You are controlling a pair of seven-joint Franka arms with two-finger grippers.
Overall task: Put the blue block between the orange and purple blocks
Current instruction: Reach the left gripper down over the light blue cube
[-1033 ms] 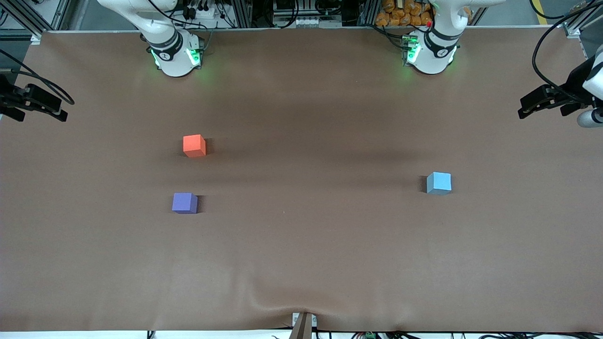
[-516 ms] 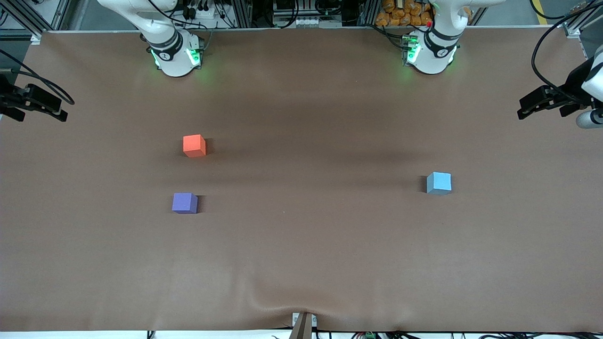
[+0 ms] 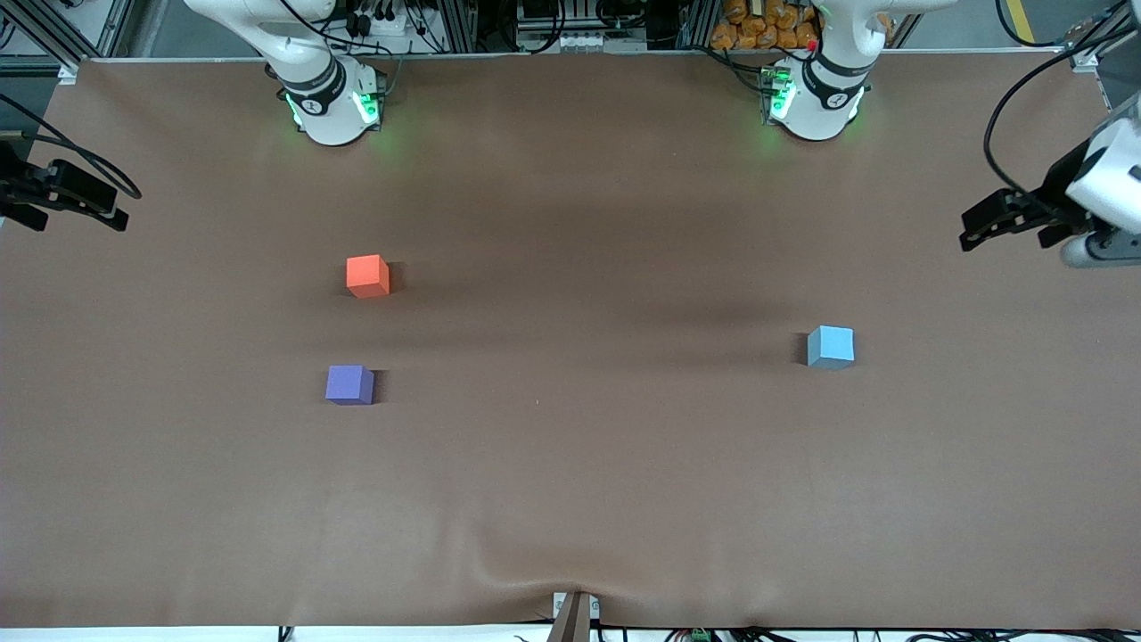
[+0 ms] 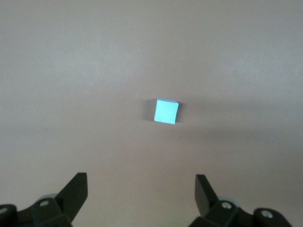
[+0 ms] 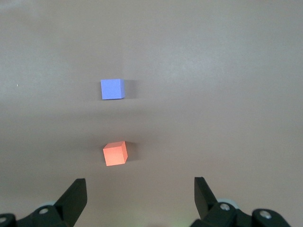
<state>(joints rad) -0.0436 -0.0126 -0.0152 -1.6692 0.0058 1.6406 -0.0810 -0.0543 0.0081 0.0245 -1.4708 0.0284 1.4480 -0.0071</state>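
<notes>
The sky-blue block (image 3: 831, 347) is set flat toward the left arm's end, well apart from the orange block (image 3: 367, 275) and the purple block (image 3: 349, 384).

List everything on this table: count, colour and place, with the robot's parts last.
blue block: one, light sky-blue, toward the left arm's end of the table.
orange block: one, orange-red, toward the right arm's end.
purple block: one, violet, nearer the front camera than the orange block, apart from it.
table: one, brown cover.
left tool: one, black, open, over the left arm's end of the table.
right tool: one, black, open, over the right arm's end; that arm waits.
</notes>
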